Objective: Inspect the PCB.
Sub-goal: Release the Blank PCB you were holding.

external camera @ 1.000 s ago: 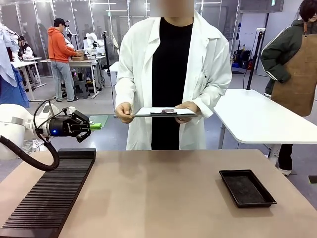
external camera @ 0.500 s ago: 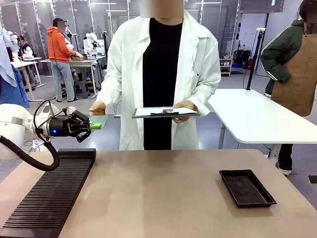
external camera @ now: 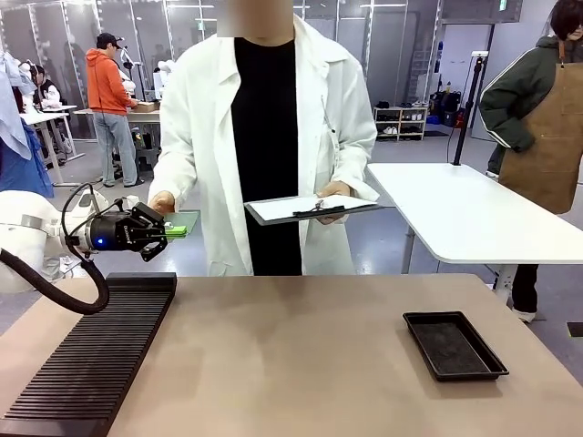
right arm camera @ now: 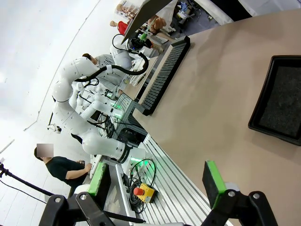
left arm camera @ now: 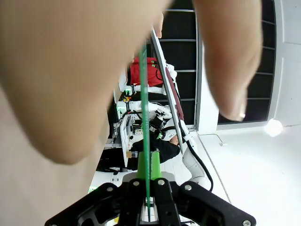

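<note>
My left gripper hangs above the table's left side, shut on the near edge of the PCB, a thin green board held flat. A person in a white coat has a hand at the board's far edge. The left wrist view sees the PCB edge-on as a green line rising from my left gripper, with the person's fingers on either side of it. My right gripper stands open and holds nothing, high over the table.
The person's other hand holds a white clipboard. A black slotted rack lies along the table's left side. A shallow black tray sits at the right, also seen as the tray in the right wrist view.
The person stepped toward picture left, took one hand off the clipboard and brought it to the PCB's far edge. My left gripper has stayed in place.
</note>
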`<state>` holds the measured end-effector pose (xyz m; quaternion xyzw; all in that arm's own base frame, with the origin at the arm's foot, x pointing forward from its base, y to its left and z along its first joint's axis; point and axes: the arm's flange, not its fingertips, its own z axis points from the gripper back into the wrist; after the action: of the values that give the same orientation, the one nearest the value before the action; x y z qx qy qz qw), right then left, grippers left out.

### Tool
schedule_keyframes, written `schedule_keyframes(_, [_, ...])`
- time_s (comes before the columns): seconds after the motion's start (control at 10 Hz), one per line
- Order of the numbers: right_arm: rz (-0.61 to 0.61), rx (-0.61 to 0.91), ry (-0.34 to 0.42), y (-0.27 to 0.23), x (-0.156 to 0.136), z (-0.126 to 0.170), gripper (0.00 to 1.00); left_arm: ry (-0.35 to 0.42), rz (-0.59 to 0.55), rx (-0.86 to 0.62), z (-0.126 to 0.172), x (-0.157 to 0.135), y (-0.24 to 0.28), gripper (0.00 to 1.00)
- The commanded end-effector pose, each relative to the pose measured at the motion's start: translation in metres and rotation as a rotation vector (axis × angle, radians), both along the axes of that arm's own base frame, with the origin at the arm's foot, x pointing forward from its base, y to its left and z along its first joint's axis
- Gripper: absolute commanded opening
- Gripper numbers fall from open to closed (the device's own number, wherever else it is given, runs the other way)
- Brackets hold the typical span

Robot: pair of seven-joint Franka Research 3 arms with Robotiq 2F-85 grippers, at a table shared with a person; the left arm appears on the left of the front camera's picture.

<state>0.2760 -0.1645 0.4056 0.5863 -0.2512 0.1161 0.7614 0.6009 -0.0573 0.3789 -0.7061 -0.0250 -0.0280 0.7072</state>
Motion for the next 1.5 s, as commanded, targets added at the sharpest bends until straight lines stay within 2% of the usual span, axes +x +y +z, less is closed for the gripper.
schedule_keyframes(0.0, [-0.001,0.006,-0.022,0.0,0.0,0.001,1.0,0.002,-0.008,-0.008,0.002,-0.004,-0.001,0.03])
schedule_keyframes(0.9, [-0.001,0.006,-0.022,0.0,0.0,0.001,1.0,0.002,-0.008,-0.008,0.002,-0.004,-0.001,0.03])
schedule_keyframes(1.0, [-0.001,0.006,-0.022,0.0,0.0,0.001,1.0,0.0,-0.002,-0.002,0.0,0.0,0.0,0.1])
schedule_keyframes(1.1, [-0.001,0.006,-0.022,0.0,0.0,0.001,1.0,-0.002,-0.026,-0.003,0.002,-0.002,0.002,0.39])
schedule_keyframes(1.2, [-0.001,0.006,-0.022,0.0,0.0,0.001,1.0,-0.007,-0.024,-0.006,0.004,-0.002,0.004,0.44])
schedule_keyframes(1.3, [-0.001,0.006,-0.022,0.0,0.0,0.001,1.0,-0.007,-0.025,-0.005,0.006,-0.003,0.007,0.73])
schedule_keyframes(1.4, [-0.001,0.006,-0.022,0.0,0.0,0.001,1.0,-0.007,-0.023,0.002,0.006,-0.004,0.009,0.78])
